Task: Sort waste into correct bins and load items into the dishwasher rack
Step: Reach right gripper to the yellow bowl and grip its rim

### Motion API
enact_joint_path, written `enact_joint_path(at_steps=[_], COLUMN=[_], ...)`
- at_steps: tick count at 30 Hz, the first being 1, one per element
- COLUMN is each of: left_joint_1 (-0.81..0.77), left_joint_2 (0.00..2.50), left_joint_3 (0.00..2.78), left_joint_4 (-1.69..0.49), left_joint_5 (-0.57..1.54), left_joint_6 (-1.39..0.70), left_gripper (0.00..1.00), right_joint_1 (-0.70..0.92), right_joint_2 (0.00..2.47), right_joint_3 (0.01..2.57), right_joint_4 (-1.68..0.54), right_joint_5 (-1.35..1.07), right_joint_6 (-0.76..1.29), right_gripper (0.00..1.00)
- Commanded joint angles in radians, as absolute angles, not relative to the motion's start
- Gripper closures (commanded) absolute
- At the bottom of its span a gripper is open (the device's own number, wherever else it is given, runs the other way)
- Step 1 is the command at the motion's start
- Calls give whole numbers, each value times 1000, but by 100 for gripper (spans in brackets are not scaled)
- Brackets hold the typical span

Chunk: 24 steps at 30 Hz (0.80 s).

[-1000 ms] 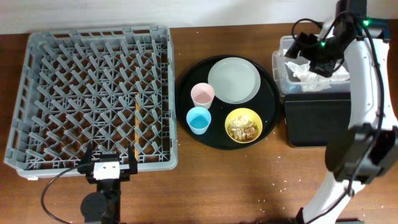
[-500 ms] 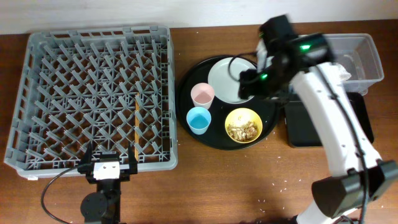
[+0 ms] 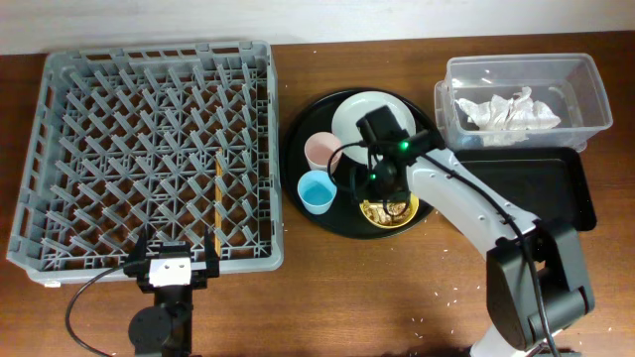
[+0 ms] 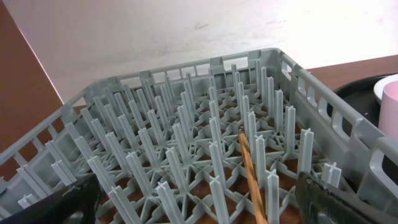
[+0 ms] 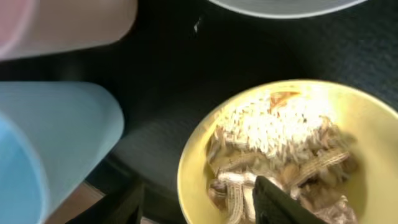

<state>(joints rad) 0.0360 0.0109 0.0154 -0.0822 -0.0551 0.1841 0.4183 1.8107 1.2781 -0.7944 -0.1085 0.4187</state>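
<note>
Right wrist view: the right claw [image 5: 199, 190], part open, straddles the rim of the yellow bowl [image 5: 189, 165] on the round black tray [image 5: 205, 62], apparently not yet pinching. Probably light and stiff, the bowl carries loose food scraps [image 5: 280, 134]: pinch the rim, keep level.

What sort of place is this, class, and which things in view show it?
Probably a robotics lab staged as a dish-clearing station: a grey dishwasher rack on a wooden table, a round black tray carrying a plate, and a white robot arm reaching over it.
</note>
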Motion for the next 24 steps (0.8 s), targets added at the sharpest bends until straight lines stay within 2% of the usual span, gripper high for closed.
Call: enact_joint_path(at_steps=[1, 9, 11, 14, 16, 21, 24], left_joint_1=[43, 43, 43, 43, 43, 43, 43], left_joint_2=[5, 5, 5, 5, 5, 5, 5], left_joint_3=[9, 9, 9, 9, 9, 9, 9], left_joint_4=[-81, -81, -81, -81, -81, -81, -81], left_joint_5=[-44, -44, -44, -44, -44, -44, -44], left_joint_6=[200, 200, 200, 200, 200, 200, 200], left_gripper=[1, 1, 1, 1, 1, 1, 1], right_joint_1=[427, 427, 427, 427, 427, 424, 424], right_joint_2=[1815, 1900, 1908, 1909, 1909, 1905, 1899], right_joint_3=[1227, 1222, 1222, 1222, 1223, 1229, 1257], right_joint_4=[-740, -713, -714, -713, -713, -727, -760], right_joint_5=[-84, -78, -79, -78, -78, -78, -76], right_joint_6=[433, 447, 447, 455, 455, 454, 453], right_gripper=[46, 52, 57, 72, 78, 78, 69])
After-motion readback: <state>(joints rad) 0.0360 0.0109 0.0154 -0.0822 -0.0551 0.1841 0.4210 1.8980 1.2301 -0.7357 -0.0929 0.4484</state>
